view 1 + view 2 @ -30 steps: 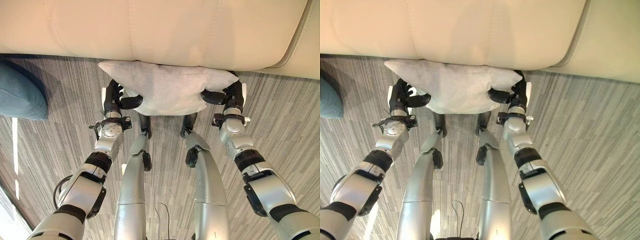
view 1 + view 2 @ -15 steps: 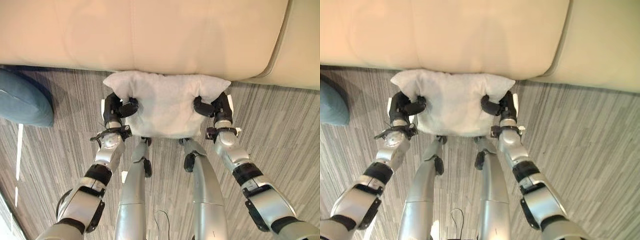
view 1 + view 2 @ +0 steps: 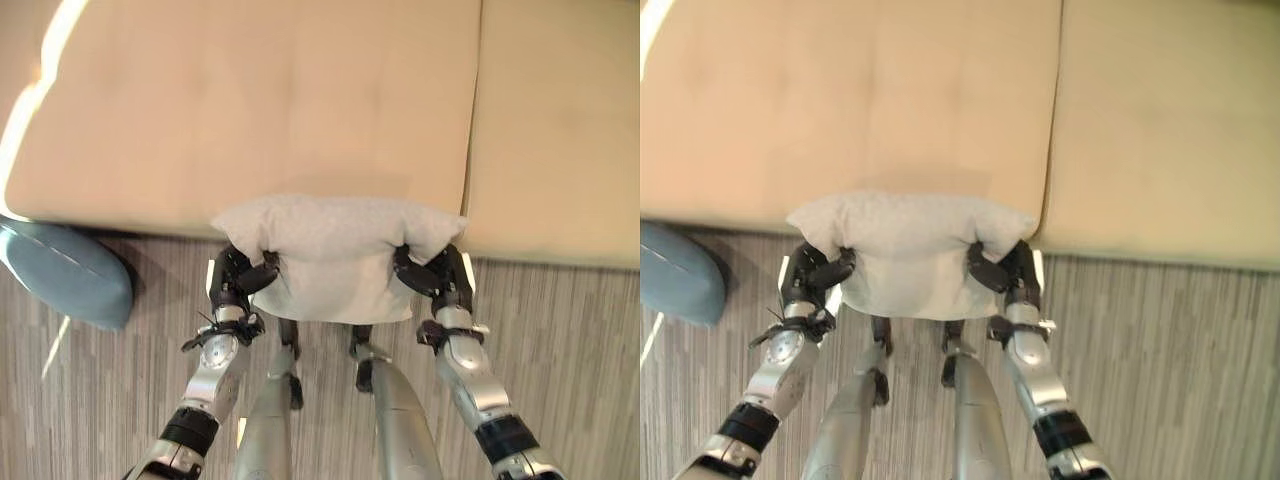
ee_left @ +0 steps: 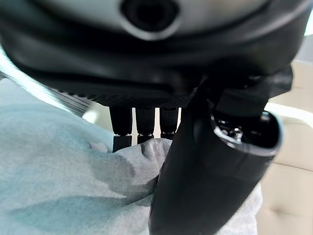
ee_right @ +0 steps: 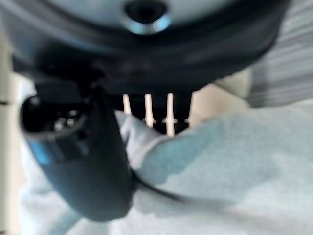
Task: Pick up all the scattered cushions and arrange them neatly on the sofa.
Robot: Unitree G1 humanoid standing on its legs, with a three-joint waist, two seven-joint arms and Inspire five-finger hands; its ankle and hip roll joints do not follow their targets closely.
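Gripping the light grey cushion (image 3: 335,255) from both sides, the left hand (image 3: 238,280) and right hand (image 3: 440,280) each pinch an edge, thumb on top and fingers curled underneath. The cushion hangs between them, its far edge over the front rim of the beige sofa (image 3: 270,110) seat. A blue cushion (image 3: 65,280) sits on the striped floor (image 3: 570,360), off to the left against the sofa.

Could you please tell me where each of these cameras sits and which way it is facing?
Left eye view: head, looking down; cushion pinched by left hand and right hand at the sofa edge.
Right eye view: the same scene, seen slightly offset.
Left wrist view: along the left hand, thumb on cushion.
Right wrist view: along the right hand, same cushion.
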